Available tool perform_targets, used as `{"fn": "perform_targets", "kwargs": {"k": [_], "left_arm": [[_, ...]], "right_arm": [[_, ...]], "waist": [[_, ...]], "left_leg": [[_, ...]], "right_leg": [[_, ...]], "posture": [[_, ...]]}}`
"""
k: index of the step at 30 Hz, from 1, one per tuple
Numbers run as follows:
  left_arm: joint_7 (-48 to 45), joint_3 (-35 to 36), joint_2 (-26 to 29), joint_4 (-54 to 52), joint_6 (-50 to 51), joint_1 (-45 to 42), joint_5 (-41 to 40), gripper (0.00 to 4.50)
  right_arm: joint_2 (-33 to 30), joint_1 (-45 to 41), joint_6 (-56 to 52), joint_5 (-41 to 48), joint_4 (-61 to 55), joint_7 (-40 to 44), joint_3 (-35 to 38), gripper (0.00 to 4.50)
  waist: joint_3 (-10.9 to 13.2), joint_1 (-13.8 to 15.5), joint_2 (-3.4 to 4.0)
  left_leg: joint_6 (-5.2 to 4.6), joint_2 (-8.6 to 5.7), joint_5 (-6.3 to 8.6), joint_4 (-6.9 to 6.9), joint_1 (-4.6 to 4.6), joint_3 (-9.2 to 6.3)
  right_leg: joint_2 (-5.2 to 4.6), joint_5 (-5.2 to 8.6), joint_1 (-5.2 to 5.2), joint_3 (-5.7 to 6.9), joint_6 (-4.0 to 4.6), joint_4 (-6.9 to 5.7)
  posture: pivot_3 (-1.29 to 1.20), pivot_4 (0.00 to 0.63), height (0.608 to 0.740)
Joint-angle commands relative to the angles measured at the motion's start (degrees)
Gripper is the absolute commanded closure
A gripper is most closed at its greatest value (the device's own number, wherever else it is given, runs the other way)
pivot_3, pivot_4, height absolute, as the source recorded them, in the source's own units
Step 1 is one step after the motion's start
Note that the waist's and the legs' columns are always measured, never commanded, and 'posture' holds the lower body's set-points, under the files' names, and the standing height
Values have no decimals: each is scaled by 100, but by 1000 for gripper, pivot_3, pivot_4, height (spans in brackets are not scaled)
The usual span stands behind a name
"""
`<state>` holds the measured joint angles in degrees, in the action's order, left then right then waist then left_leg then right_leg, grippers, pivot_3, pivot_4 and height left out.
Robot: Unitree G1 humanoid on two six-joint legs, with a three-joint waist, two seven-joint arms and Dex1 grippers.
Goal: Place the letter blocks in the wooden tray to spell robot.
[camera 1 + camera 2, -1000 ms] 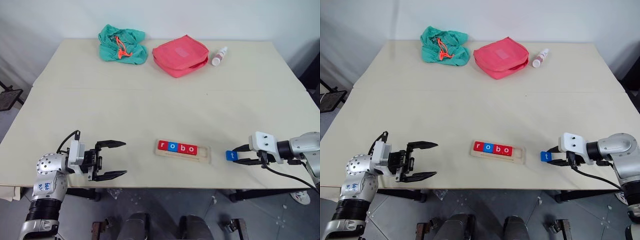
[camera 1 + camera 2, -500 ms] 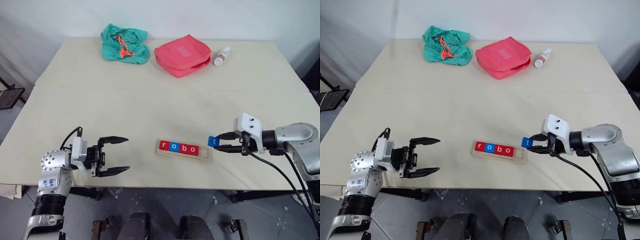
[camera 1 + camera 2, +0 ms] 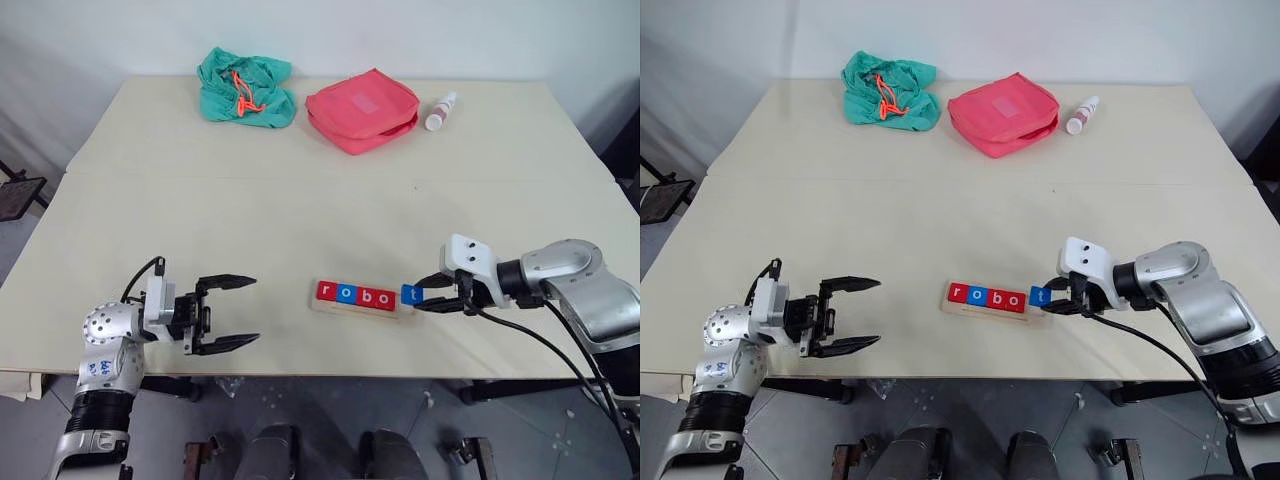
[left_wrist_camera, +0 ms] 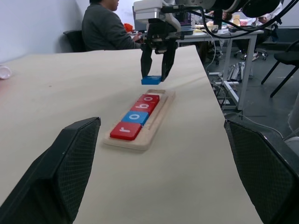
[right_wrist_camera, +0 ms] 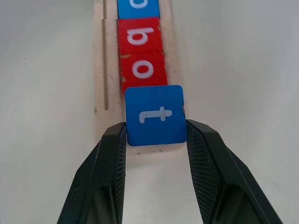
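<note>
My right gripper (image 3: 418,296) has its fingers (image 5: 108,161) clamped on 2 opposite edges of the blue t block (image 3: 411,294), holding it just above the empty 3 o'clock end of the tray (image 3: 362,309), right beside the last red o (image 3: 385,297). From my left wrist the t (image 4: 151,80) hangs clear of the wood, not seated in the groove. 4 blocks already sit in the tray, running from 9 o'clock to 3 o'clock: red r (image 3: 325,291), blue o (image 3: 345,293), red b (image 3: 366,295), red o. The tray lies near the 6 o'clock edge of the tabletop (image 3: 300,220). My left gripper (image 3: 232,314) hovers at 9 o'clock of the tray, well apart from it, fingers (image 4: 60,170) spread wide and empty. At the 12 o'clock side lie a green cloth (image 3: 243,88), a red pouch (image 3: 360,108) and a small bottle (image 3: 439,111). A person (image 4: 103,28) sits beyond the tabletop in my left wrist view.
</note>
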<state>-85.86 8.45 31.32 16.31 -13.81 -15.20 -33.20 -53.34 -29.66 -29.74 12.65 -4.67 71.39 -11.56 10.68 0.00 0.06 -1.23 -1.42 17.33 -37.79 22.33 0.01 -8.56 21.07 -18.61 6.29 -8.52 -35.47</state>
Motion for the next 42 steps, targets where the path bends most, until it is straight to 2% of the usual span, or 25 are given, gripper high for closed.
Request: {"fn": "perform_targets", "kwargs": {"k": [1,6,15,22,25,36,42], "left_arm": [[43,114,18,-229,-72,79,-32,0],[107,107,1,-279,-76,110,-31,0],[159,85,-30,-263,-98,80,-16,0],[138,47,-91,-130,-138,-30,25,0],[131,24,-133,-66,-155,-101,56,0],[102,41,-134,-54,-164,-96,44,0],[119,69,-116,-129,-156,-16,22,0]], "right_arm": [[46,-109,145,-76,-8,72,-46,3038],[116,-167,163,-98,50,105,-90,3038],[152,-67,121,-46,-65,53,4,114],[250,-52,52,109,-82,-227,318,45],[308,-30,42,237,-73,-237,436,627],[416,-223,265,-56,435,-358,288,4439],[684,-307,422,-227,717,-405,138,4439]], "waist": [[0,3,0],[0,0,0],[0,0,0],[0,2,0],[0,3,0],[0,-1,0],[0,-9,0]], "left_leg": [[0,0,0,0,0,-1],[0,0,0,0,0,-1],[0,0,0,0,0,-2],[0,0,0,0,0,-2],[0,0,0,0,0,-2],[0,0,0,1,0,-1],[0,0,0,1,0,0]], "right_leg": [[0,0,0,1,0,0],[0,0,0,0,0,0],[0,0,0,0,0,0],[0,0,0,1,0,0],[0,0,0,1,0,-1],[0,0,0,2,0,0],[0,0,-2,2,0,-1]], "posture": [[0,150,740],[0,150,740],[0,150,740],[0,150,740],[0,150,740],[0,150,740],[0,150,740]]}}
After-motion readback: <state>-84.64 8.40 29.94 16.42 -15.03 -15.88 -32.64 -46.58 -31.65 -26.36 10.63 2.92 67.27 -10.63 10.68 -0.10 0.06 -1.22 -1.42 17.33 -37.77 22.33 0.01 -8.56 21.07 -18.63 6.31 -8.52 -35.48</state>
